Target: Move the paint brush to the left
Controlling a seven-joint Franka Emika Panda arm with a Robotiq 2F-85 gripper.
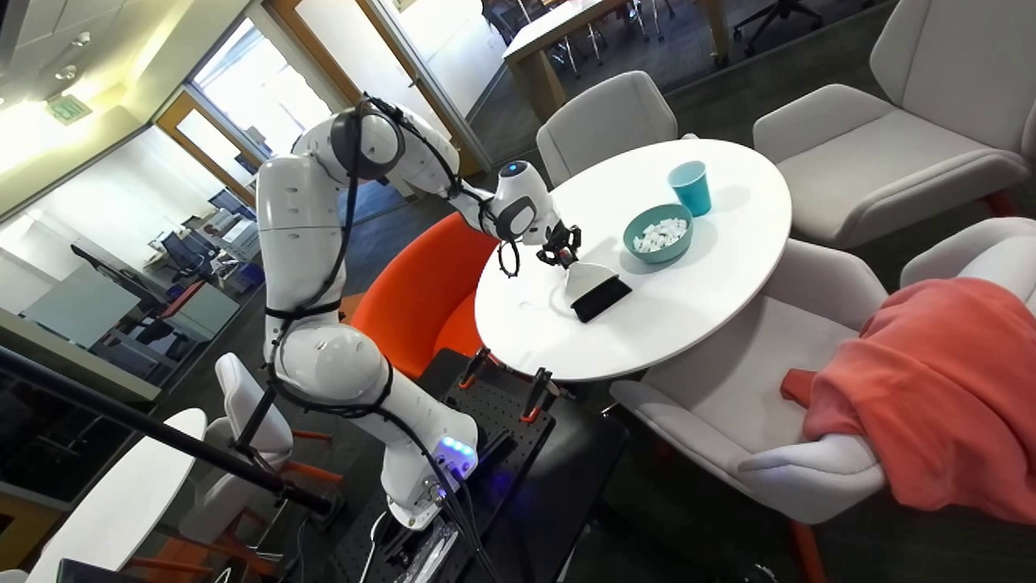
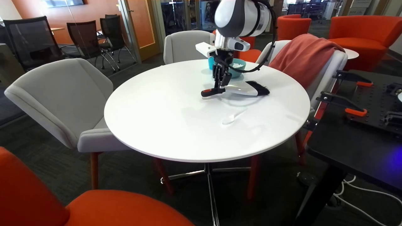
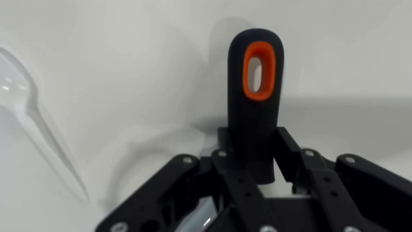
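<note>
Here, arm arched, fingers pointing down, clasping hand brush.

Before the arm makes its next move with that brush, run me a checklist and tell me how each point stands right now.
1. Grip: ok, jaws closed on the black handle of the brush; the wrist view shows them against both its sides.
2. Brush clear of the bowl: ok, a gap shows between them in an exterior view.
3. Bowl and cup upright: ok.
4. Spoon apart from the brush: ok, it lies on the table.
5. Brush lifted off the table: cannot tell from these angles.
6. Whose left is meant: cannot tell, nothing in the pictures settles it.
</note>
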